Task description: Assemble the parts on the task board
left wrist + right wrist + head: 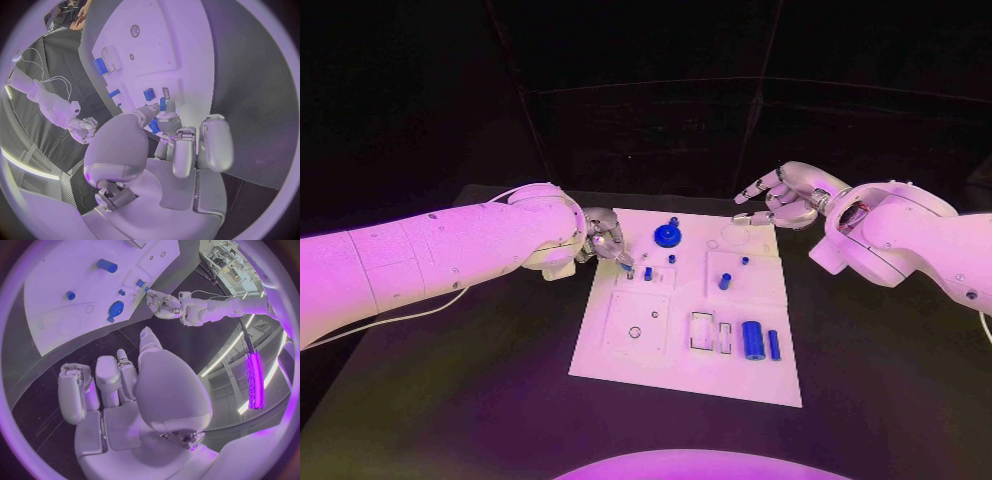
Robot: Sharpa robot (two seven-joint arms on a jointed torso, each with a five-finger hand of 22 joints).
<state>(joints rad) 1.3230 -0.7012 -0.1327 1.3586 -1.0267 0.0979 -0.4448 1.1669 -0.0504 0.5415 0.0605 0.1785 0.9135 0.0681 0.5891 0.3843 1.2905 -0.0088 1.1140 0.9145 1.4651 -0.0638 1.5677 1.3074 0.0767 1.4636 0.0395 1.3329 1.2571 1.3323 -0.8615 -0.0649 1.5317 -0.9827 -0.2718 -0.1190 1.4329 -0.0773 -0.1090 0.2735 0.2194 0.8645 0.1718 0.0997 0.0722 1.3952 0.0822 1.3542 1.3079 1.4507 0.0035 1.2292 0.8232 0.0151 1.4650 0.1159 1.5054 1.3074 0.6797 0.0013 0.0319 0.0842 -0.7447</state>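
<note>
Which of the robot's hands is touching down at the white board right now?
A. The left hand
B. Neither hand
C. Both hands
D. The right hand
B: the left hand has its fingertips above the board's left edge by a small blue part, while the right hand hangs above the far right corner, holding nothing.

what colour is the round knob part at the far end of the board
Blue, a deep blue round part on the white task board; the head view shows it best.

light: dim room, violet-pink wash | brightest: task board point(678, 350), glare on both arms beside it | background beyond board: near black | wrist views: fisheye, board edges bend | sharpness: mild softness
</note>
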